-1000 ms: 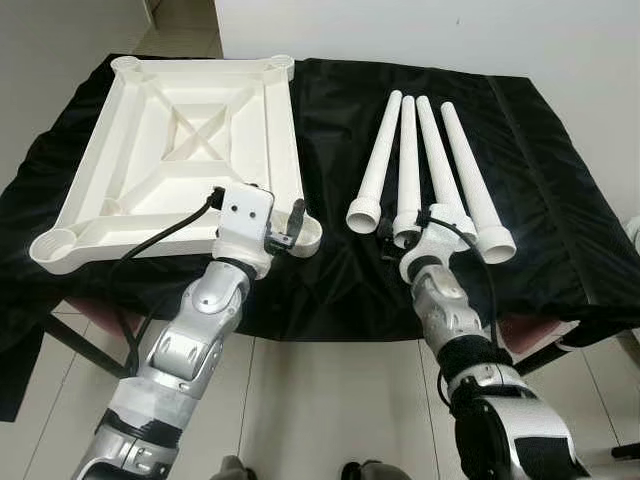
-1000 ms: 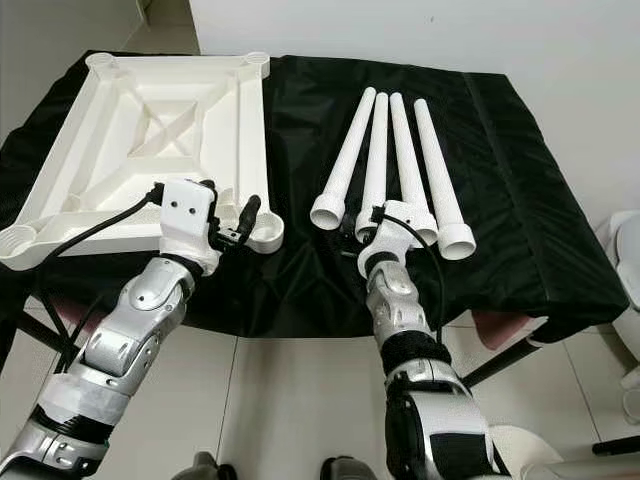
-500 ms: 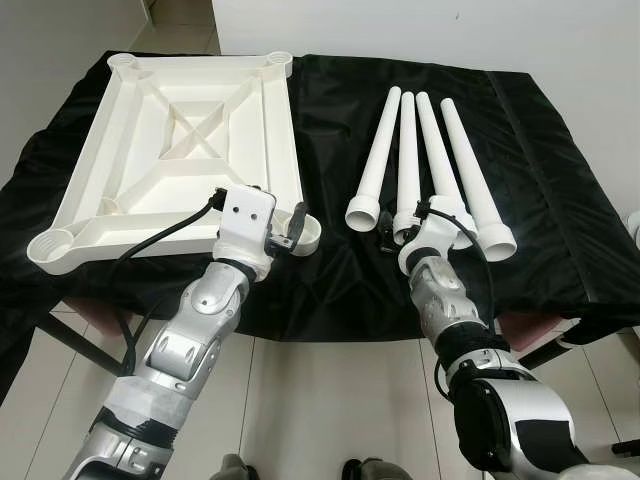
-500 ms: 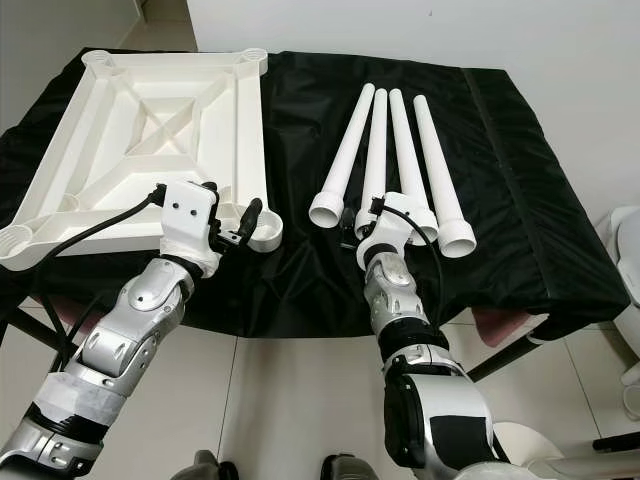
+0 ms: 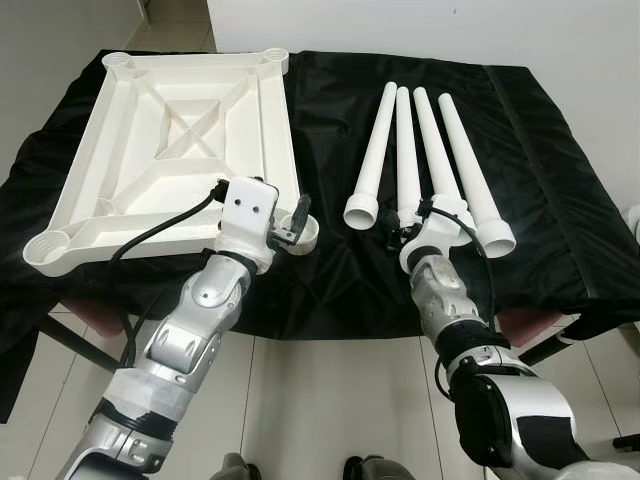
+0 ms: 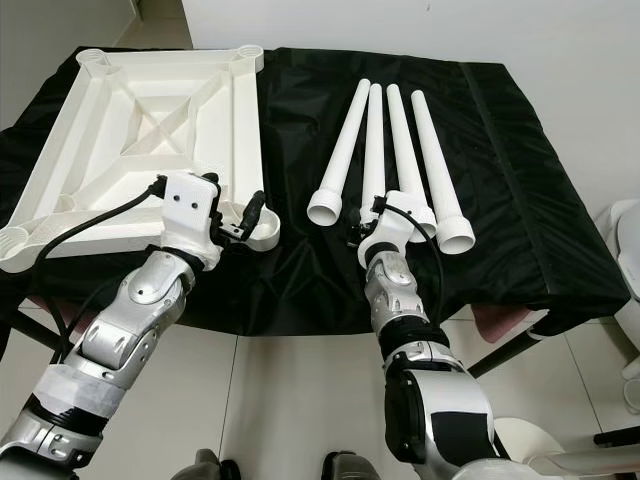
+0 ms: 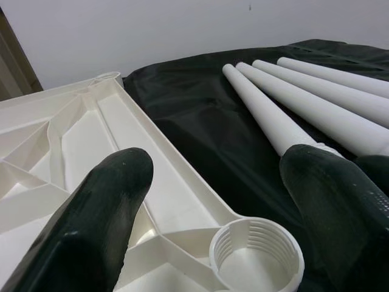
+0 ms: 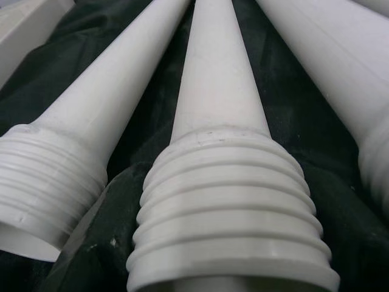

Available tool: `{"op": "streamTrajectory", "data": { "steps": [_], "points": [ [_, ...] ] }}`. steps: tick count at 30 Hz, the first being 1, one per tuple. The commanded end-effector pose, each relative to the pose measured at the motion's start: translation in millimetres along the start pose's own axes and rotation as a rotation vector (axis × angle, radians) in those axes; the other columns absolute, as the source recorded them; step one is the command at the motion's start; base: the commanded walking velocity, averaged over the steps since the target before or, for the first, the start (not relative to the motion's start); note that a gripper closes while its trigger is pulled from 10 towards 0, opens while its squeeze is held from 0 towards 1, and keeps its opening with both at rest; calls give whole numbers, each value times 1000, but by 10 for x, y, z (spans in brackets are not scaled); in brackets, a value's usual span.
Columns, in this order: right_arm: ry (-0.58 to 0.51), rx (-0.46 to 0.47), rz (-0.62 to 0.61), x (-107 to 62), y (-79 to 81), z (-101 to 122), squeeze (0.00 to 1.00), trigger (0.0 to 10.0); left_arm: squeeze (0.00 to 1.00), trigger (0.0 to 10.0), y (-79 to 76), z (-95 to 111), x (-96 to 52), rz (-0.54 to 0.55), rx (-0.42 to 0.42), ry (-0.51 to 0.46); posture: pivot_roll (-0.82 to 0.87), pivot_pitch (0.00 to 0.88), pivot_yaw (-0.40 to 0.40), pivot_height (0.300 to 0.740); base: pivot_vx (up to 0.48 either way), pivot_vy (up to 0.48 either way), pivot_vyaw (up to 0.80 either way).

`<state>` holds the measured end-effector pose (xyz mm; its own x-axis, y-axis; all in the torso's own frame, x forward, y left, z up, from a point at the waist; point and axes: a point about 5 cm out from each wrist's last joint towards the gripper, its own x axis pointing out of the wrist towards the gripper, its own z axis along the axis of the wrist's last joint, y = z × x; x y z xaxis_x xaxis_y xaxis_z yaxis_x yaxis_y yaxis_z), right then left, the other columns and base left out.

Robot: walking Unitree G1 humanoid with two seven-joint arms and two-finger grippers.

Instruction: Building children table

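Observation:
The white tabletop lies underside up on the left of the black cloth. Four white legs lie side by side on the right, threaded ends toward me. My left gripper hangs open just above the near right corner socket, one finger over the tabletop's rim, the other over the cloth. My right gripper is open at the second leg from the left. That leg's threaded end sits between its fingers, and the first leg lies close beside it.
The black cloth drapes over the table's front edge near my arms. Tiled floor lies below, and a white wall stands behind. A white object stands past the table on the right.
My right gripper has stayed at the second leg's threaded end. My left gripper has crept a little toward the corner socket. The view has shifted slightly.

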<state>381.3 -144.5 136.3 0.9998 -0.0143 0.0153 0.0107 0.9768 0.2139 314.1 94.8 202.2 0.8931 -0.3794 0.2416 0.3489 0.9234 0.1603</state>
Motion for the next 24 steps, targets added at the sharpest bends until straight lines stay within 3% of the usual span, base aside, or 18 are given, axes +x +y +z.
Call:
{"op": "streamTrajectory", "data": {
  "steps": [1,4,5,8,18,21,22,24],
  "points": [
    [-23,-42,37,-43,17,-34,0,10000,0,10000,-109,-22,0,-243,1,8,-109,137,29,740,0,0,0],
    [-62,-97,57,-52,35,4,0,10000,0,10000,-103,-20,7,-242,-2,8,-112,132,29,740,0,0,0],
    [-119,-181,78,-73,60,55,0,10000,0,10000,-91,-19,15,-242,-8,14,-119,128,31,740,0,0,0],
    [-192,-245,104,-118,83,113,0,10000,0,10000,-69,-14,24,-247,-11,23,-120,126,32,740,0,0,0],
    [-291,-242,120,-201,25,216,0,10000,0,10000,-45,55,49,-274,-31,15,-118,121,33,740,0,0,0],
    [-419,-273,190,-350,13,342,0,10000,35,10000,25,131,94,-324,-104,17,-122,116,38,740,0,0,0],
    [-458,-317,230,-411,37,368,0,10000,1000,10000,74,168,122,-340,-152,15,-125,113,42,740,0,0,0],
    [-478,-347,255,-447,56,377,0,10000,1000,10000,106,193,139,-348,-184,12,-125,113,42,740,0,0,0]
  ]
}}
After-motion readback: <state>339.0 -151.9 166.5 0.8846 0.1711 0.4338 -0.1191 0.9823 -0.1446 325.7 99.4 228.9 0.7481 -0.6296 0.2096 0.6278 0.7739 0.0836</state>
